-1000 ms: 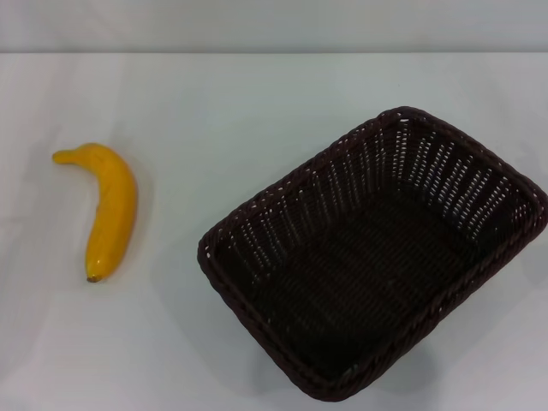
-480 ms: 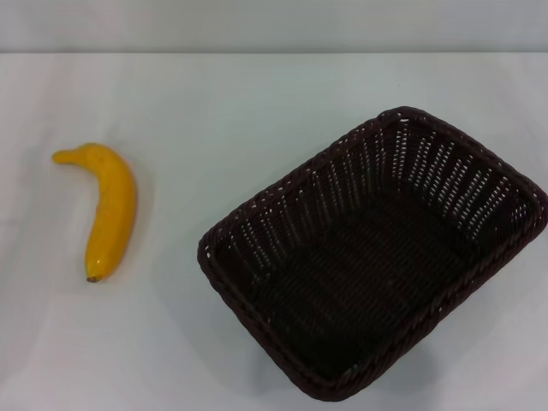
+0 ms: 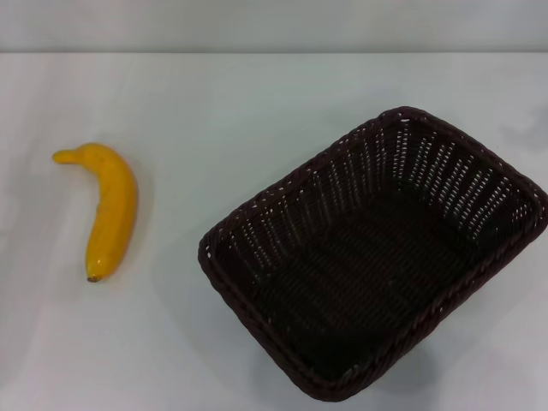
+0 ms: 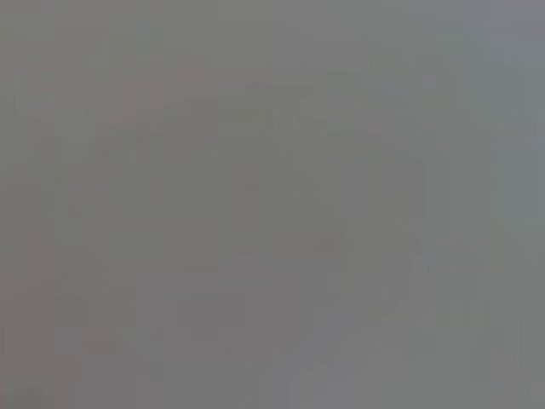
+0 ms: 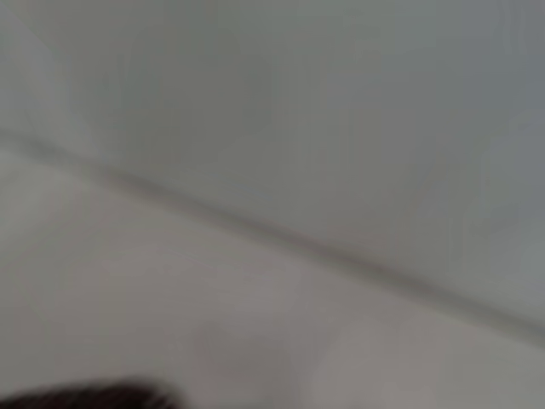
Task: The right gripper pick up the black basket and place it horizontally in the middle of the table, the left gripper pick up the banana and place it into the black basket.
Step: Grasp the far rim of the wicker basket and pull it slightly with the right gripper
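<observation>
The black basket (image 3: pixel 377 257) stands on the white table (image 3: pixel 257 111) at the right of the head view, turned at an angle, with one corner toward the far right and its inside empty. A dark edge at the rim of the right wrist view (image 5: pixel 94 397) may be part of it. The yellow banana (image 3: pixel 107 210) lies at the left, well apart from the basket, its brown tip toward the near side. Neither gripper shows in any view. The left wrist view shows only plain grey.
The table's far edge meets a pale wall (image 3: pixel 274 26) along the top of the head view. The right wrist view shows the table surface (image 5: pixel 170 290) and that wall (image 5: pixel 341 102).
</observation>
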Robot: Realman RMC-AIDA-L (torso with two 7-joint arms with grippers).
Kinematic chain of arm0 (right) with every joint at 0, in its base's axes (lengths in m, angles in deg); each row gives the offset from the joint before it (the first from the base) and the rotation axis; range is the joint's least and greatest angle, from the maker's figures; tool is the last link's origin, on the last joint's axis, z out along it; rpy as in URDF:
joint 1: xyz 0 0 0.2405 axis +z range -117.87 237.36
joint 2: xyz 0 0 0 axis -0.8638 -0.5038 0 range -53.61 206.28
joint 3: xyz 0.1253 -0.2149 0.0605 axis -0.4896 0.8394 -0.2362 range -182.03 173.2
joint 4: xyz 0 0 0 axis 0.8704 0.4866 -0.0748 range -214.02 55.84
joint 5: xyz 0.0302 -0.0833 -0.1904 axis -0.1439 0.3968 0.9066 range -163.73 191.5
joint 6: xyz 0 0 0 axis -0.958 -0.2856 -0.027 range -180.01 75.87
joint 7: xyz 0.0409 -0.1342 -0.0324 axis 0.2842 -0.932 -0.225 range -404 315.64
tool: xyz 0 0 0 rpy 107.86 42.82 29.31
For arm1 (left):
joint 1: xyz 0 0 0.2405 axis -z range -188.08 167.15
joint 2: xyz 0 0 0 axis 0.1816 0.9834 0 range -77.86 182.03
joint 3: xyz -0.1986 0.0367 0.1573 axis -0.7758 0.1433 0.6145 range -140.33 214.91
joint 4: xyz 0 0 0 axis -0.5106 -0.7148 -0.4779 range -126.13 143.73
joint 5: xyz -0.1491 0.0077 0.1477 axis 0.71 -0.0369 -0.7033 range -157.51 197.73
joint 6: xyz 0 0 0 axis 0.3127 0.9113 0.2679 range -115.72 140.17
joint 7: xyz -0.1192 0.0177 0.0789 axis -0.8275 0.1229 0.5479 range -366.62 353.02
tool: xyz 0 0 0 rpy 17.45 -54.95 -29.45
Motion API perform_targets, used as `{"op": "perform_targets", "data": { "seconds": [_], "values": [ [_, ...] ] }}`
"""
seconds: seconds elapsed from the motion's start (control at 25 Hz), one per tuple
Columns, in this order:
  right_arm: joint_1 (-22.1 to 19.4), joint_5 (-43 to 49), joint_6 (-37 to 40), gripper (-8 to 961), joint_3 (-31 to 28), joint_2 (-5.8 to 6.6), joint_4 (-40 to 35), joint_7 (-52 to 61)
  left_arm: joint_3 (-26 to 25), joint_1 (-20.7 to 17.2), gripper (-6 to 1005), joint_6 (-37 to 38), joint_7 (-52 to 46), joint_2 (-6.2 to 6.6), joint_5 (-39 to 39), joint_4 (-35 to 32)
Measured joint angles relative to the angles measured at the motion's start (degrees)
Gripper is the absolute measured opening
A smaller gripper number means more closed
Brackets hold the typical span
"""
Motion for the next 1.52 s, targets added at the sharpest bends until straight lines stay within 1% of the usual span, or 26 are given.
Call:
{"op": "perform_targets", "data": {
  "seconds": [0.04, 0.08, 0.12, 0.16, 0.32, 0.4, 0.44, 0.48, 0.56, 0.68, 0.76, 0.84, 0.88, 0.92, 1.04, 1.16, 1.32, 1.52],
  "values": [
    [0.8, 0.6, -1.3, 723, -0.1, 0.25, 0.3, 0.5, 0.0, 0.2, 864, 0.0, 0.0, 0.00, -0.1, 0.0],
    [2.7, 2.3, -5.2, 723, -0.2, 0.76, 1.1, 2.2, 0.0, 0.4, 864, 0.0, 0.1, 0.01, -0.2, 0.0],
    [2.7, 2.3, -5.2, 723, -0.2, 0.76, 1.1, 2.2, 0.0, 0.5, 864, -0.1, 0.0, 0.01, -0.2, 0.0],
    [7.4, 5.5, -11.1, 723, -0.3, 1.14, 2.2, 5.6, 0.0, 0.4, 864, -0.2, 0.0, 0.00, -0.3, 0.0],
    [11.6, 8.5, -15.1, 725, 0.2, 0.67, 2.6, 8.9, 0.0, 0.1, 864, -0.4, -0.2, 0.17, -0.4, 0.0],
    [12.9, 9.3, -15.6, 726, 0.3, 0.40, 3.6, 10.0, 0.0, 0.1, 864, -0.4, -0.2, 0.37, -0.5, 0.0],
    [13.5, 9.9, -15.6, 728, 0.4, 0.14, 4.2, 10.5, 0.1, 0.0, 864, -0.4, -0.2, 0.43, -0.6, 0.0],
    [14.4, 11.4, -15.4, 730, 0.7, -0.48, 5.3, 11.1, 0.1, 0.0, 864, -0.4, -0.1, 0.48, -0.7, 0.0],
    [15.1, 12.9, -15.0, 734, 1.0, -1.07, 6.1, 11.3, 0.1, -0.1, 863, -0.4, -0.1, 0.53, -1.0, -0.1],
    [16.6, 16.4, -14.6, 742, 1.6, -2.77, 6.8, 11.8, 0.0, -0.2, 863, -0.4, -0.2, 0.58, -1.1, -0.1],
    [17.6, 19.2, -14.4, 749, 1.8, -4.17, 7.1, 12.0, 0.0, -0.1, 863, -0.4, -0.2, 0.63, -1.1, -0.1],
    [18.5, 21.6, -14.2, 756, 1.9, -5.31, 7.4, 12.2, 0.0, 0.1, 863, -0.4, -0.2, 0.78, -1.1, -0.1],
    [19.0, 23.2, -14.1, 760, 1.9, -6.11, 7.7, 12.3, 0.0, 0.1, 863, -0.4, -0.2, 0.78, -1.1, -0.1],
    [19.3, 24.4, -14.0, 763, 2.0, -6.56, 7.9, 12.5, 0.0, 0.4, 863, 0.0, -0.1, 1.08, -1.2, -0.1],
    [20.8, 27.6, -13.8, 797, 2.0, -7.67, 10.0, 13.0, 0.0, 0.6, 863, 0.1, 0.0, 1.18, -1.2, -0.1],
    [21.8, 29.5, -13.2, 843, 2.3, -8.23, 11.5, 13.9, 0.0, 0.7, 863, 0.1, 0.1, 1.18, -1.2, -0.1],
    [22.6, 30.6, -11.5, 839, 4.6, -8.40, 13.8, 15.5, 0.0, 0.8, 863, 0.5, 0.2, 1.19, -1.2, -0.1],
    [24.5, 31.8, -8.8, 835, 7.6, -8.42, 19.1, 16.2, 0.0, 0.8, 863, 0.8, 0.2, 1.22, -1.2, 0.0]
  ]
}}
